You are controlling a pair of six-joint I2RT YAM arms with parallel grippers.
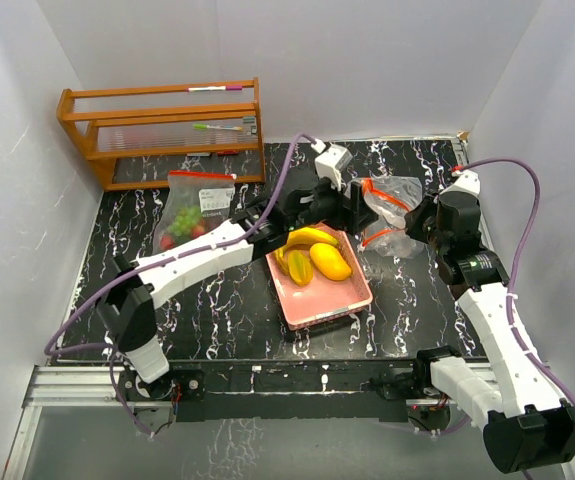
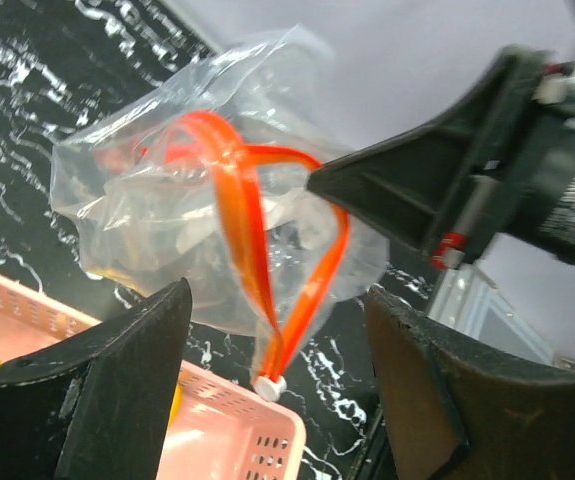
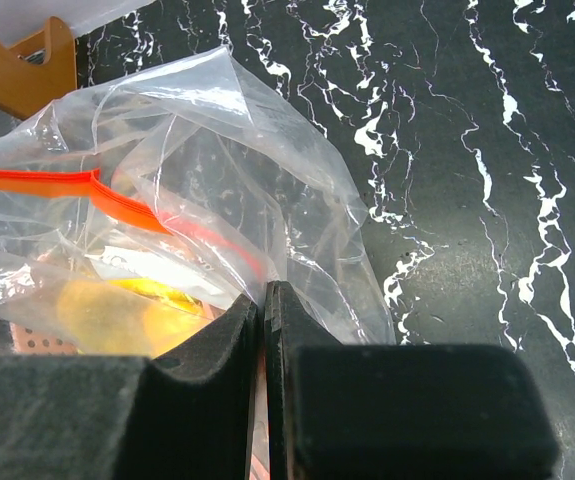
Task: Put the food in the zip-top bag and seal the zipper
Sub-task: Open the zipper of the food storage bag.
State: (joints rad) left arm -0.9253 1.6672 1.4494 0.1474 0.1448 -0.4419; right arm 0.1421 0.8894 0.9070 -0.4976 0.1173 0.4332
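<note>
The clear zip-top bag with an orange zipper hangs above the table at the right, its mouth gaping. My right gripper is shut on the bag's film at its right edge. My left gripper is open at the bag's left side. The zipper's white slider hangs between its fingers, touching neither. Yellow bananas and a yellow-orange mango lie in the pink basket, just below my left gripper. Yellow food shows blurred through the film.
A second bag with a red zipper, holding strawberries and green pieces, lies at the back left. A wooden rack stands behind it against the wall. White walls close in the black marbled table on three sides.
</note>
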